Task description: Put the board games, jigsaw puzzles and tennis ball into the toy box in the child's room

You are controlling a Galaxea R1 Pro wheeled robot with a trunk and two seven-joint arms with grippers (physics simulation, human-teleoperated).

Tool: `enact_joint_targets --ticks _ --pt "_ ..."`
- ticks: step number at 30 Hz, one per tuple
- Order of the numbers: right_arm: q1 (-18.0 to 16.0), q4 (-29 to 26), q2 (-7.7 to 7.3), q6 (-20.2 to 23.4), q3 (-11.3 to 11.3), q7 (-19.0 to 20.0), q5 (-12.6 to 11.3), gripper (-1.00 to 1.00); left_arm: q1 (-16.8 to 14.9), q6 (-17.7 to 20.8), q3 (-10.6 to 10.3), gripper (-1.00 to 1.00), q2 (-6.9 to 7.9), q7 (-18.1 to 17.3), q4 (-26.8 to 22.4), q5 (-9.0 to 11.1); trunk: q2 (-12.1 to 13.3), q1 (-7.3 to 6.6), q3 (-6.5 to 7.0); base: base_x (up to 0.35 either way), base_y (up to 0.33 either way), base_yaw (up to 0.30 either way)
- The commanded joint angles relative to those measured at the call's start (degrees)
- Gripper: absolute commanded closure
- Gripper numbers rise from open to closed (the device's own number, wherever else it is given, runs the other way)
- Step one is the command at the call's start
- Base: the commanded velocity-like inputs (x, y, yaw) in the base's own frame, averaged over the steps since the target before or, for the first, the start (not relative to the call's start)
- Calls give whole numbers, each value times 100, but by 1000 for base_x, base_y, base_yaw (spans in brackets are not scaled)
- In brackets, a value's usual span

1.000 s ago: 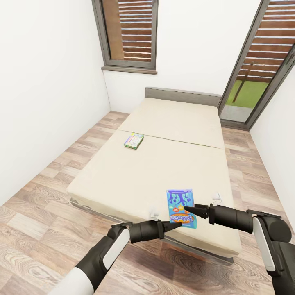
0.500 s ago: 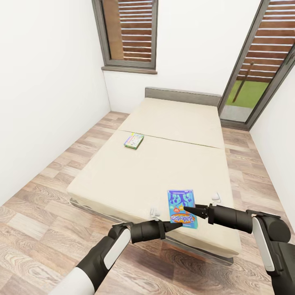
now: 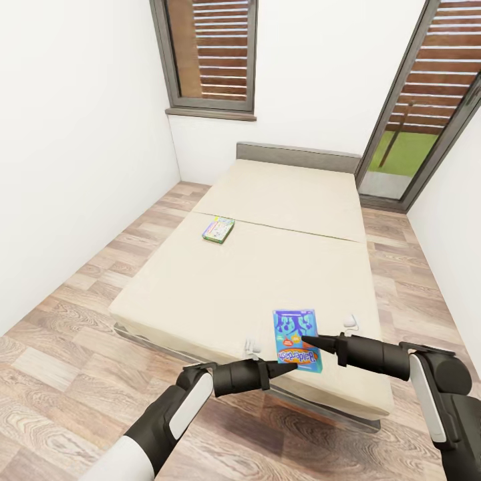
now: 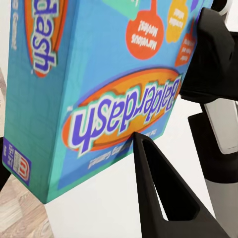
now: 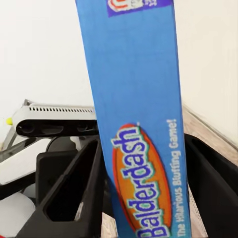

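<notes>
A home bedroom: bed [image 3: 267, 267], wood-plank floor [image 3: 60, 347], slatted window [image 3: 210, 53].

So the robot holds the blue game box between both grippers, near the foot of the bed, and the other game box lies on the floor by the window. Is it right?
Not quite. The other game box lies on the bed, not on the floor; the head view shows it. The rest holds: the blue game box sits between the left gripper and right gripper near the bed's foot.

We face a beige bed [image 3: 267, 267] with a grey headboard [image 3: 297, 157] at twelve o'clock. White walls [image 3: 73, 147], a wood-plank floor [image 3: 60, 361], a slatted window [image 3: 210, 53] at eleven o'clock, and a glass door [image 3: 421, 133] at two.
</notes>
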Motion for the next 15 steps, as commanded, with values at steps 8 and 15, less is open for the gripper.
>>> enact_joint_targets --ticks 8,15 --pt "-4 -2 -35 67 -2 24 -34 100 -4 52 -11 100 3 -8 -1 59 -2 0 -4 0 0 0" --pt "-4 -6 -57 67 -4 33 -35 100 -4 52 -11 100 7 -13 -1 59 -2 0 -4 0 0 0"
